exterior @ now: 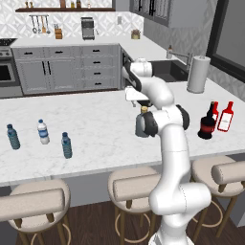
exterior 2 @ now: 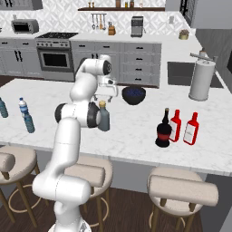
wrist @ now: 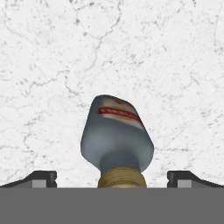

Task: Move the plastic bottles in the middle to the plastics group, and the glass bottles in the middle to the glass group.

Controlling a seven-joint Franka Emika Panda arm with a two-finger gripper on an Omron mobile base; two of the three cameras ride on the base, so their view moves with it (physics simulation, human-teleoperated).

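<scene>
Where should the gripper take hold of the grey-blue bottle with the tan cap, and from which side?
Probably from straight above, at the narrow neck just under the tan cap. The grey-blue bottle stands upright on the counter, and the open gripper already hangs over it, one fingertip on each side of the cap.

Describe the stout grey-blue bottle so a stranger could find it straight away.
Start at the long white marble counter and find the white robot arm at its middle. Directly below the open gripper stands the stout grey-blue bottle, alone. Unlike the red bottles, it has a tan cap.
</scene>
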